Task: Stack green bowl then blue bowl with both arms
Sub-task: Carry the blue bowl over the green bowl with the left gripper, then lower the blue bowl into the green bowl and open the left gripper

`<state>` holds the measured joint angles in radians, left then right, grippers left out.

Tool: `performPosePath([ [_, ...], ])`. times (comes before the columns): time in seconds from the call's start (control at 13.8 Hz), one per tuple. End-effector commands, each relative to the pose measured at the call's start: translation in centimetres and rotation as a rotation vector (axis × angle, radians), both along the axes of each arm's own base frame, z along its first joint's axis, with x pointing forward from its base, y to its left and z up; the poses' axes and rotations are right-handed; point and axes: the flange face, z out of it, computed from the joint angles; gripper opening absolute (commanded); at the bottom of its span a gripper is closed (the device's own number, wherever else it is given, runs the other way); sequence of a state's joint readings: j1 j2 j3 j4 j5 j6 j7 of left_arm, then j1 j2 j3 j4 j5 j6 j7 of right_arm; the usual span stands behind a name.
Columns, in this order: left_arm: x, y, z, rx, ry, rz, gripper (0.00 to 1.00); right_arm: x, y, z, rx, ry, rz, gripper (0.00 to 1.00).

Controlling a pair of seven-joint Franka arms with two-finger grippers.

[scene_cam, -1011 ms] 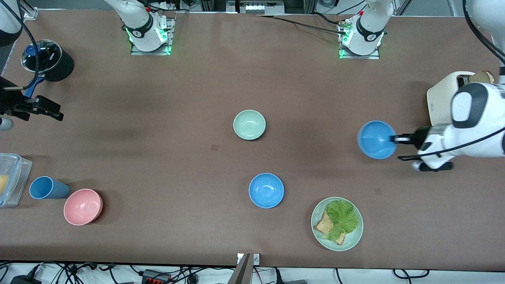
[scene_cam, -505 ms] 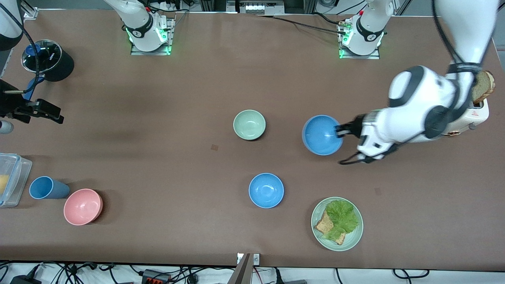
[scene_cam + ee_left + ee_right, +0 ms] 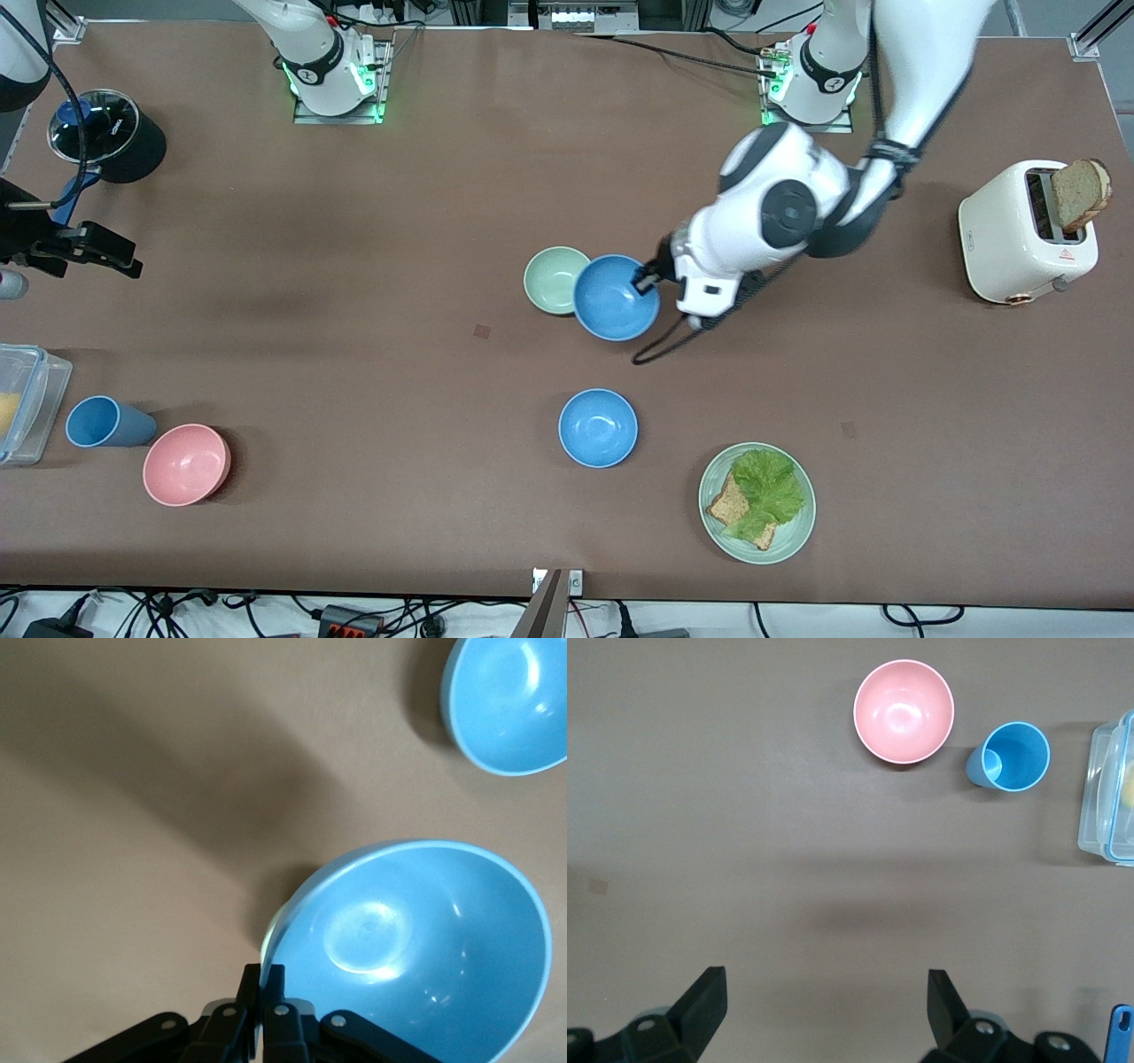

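Observation:
The green bowl (image 3: 549, 279) sits at mid-table. My left gripper (image 3: 644, 282) is shut on the rim of a blue bowl (image 3: 614, 299) and holds it in the air, overlapping the green bowl's edge on the side toward the left arm's end. In the left wrist view, the fingers (image 3: 254, 985) pinch that bowl's rim (image 3: 416, 948). A second blue bowl (image 3: 598, 428) rests nearer the front camera and also shows in the left wrist view (image 3: 509, 704). My right gripper (image 3: 111, 251) waits open and empty at the right arm's end (image 3: 827, 988).
A pink bowl (image 3: 186, 463), a blue cup (image 3: 106, 422) and a clear container (image 3: 27, 399) lie at the right arm's end. A green plate (image 3: 797, 532) with lettuce and toast is near the front edge. A white toaster (image 3: 1019, 232) stands at the left arm's end.
My left arm has carried the blue bowl from near the toaster toward mid-table, until it overlaps the green bowl's edge. The right arm has barely moved.

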<state>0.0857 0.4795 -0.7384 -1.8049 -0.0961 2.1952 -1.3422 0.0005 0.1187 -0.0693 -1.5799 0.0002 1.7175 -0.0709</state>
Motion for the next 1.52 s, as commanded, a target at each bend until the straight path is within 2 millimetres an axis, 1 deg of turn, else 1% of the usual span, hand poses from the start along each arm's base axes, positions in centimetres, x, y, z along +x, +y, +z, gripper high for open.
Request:
performPosePath([
  [0.0,-2.2,-1.5,-1.2,0.003,-0.004,0.081,0.00,-0.4,0.6,0.8,0.011,0.000,-0.002,1.00],
  [0.14,-3.5,-2.9,-1.9,-0.010,-0.026,0.132,0.00,-1.1,0.6,0.6,0.013,0.006,-0.001,1.00],
  [0.29,-4.9,-4.3,-2.5,-0.018,-0.035,0.147,0.00,-1.6,0.6,0.4,0.012,0.012,0.000,1.00],
  [0.43,-6.0,-5.2,-2.8,-0.008,-0.031,0.142,0.00,-2.5,0.5,0.1,0.013,-0.015,-0.002,1.00],
  [0.51,-6.1,-5.4,-3.0,-0.012,-0.037,0.144,0.00,-3.2,0.5,-0.3,0.012,-0.031,-0.002,1.00],
  [0.65,-7.0,-5.8,-3.8,-0.026,-0.054,0.145,0.00,-3.7,0.6,-0.4,0.013,-0.029,0.004,1.00],
  [0.72,-7.2,-5.7,-4.5,-0.028,-0.058,0.146,0.00,-3.8,0.7,-0.1,0.013,-0.026,0.013,1.00],
  [0.87,-7.6,-6.0,-4.9,-0.029,-0.057,0.141,0.00,-4.2,2.3,1.2,0.009,0.019,0.045,1.00],
  [1.08,-7.6,-5.9,-5.6,-0.023,-0.054,0.132,0.00,-4.4,1.8,1.8,0.010,0.028,0.039,1.00],
  [1.3,-7.5,-6.0,-6.4,-0.030,-0.062,0.131,0.00,-4.2,1.9,2.7,0.009,0.011,0.042,1.00],
  [1.44,-7.5,-6.2,-6.7,-0.039,-0.062,0.134,0.00,-4.1,1.9,2.5,0.011,0.017,0.033,1.00],
])
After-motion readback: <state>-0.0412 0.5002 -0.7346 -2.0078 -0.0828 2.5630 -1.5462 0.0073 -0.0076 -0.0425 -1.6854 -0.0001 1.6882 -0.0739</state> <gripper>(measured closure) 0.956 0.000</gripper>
